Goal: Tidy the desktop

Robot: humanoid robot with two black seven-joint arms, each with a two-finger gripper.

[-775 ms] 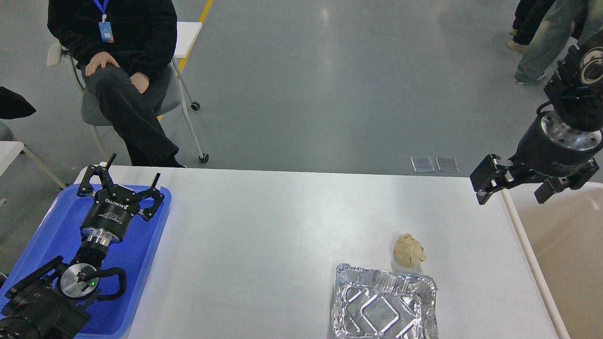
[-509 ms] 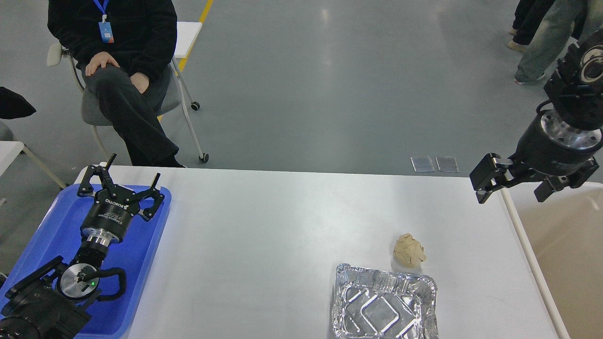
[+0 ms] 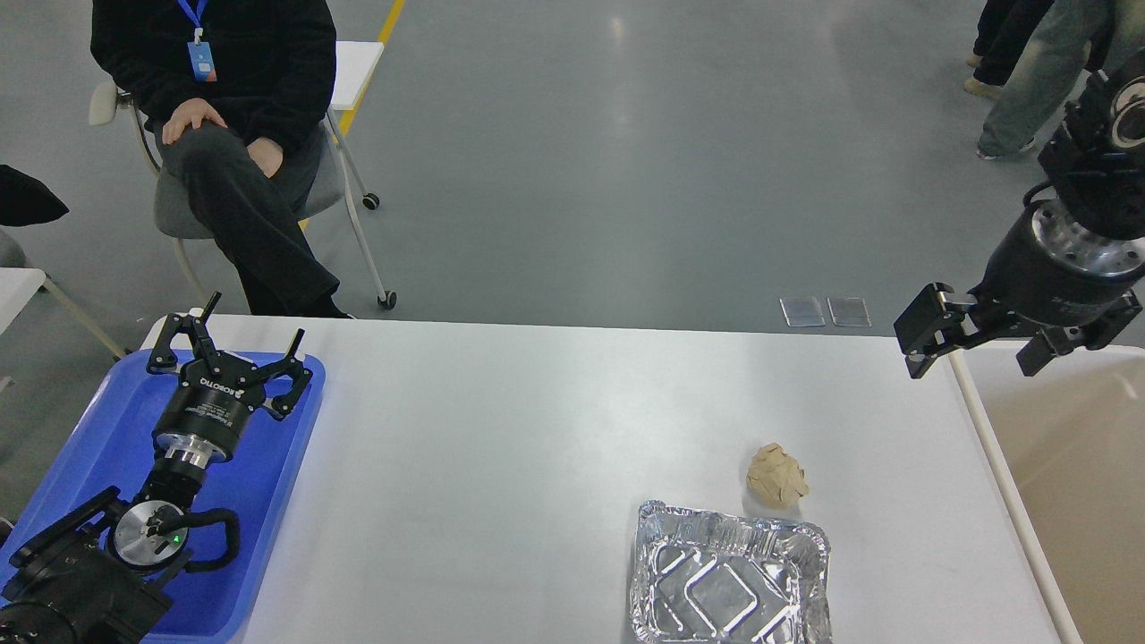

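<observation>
The white desktop (image 3: 537, 429) fills the middle of the head view. On it lie a crumpled beige paper ball (image 3: 776, 476) and, just in front of it, an empty foil tray (image 3: 729, 577) at the near edge. My left gripper (image 3: 255, 338) is open and empty over the blue tray (image 3: 98, 438) at the left. My right gripper (image 3: 975, 349) is open and empty, raised above the desktop's far right corner and the rim of the beige bin (image 3: 1073, 465).
A seated person (image 3: 237, 116) on a wheeled chair is behind the table's far left corner. Other people's legs (image 3: 1029, 72) stand at the far right. A second white table corner (image 3: 18, 291) shows at the left edge.
</observation>
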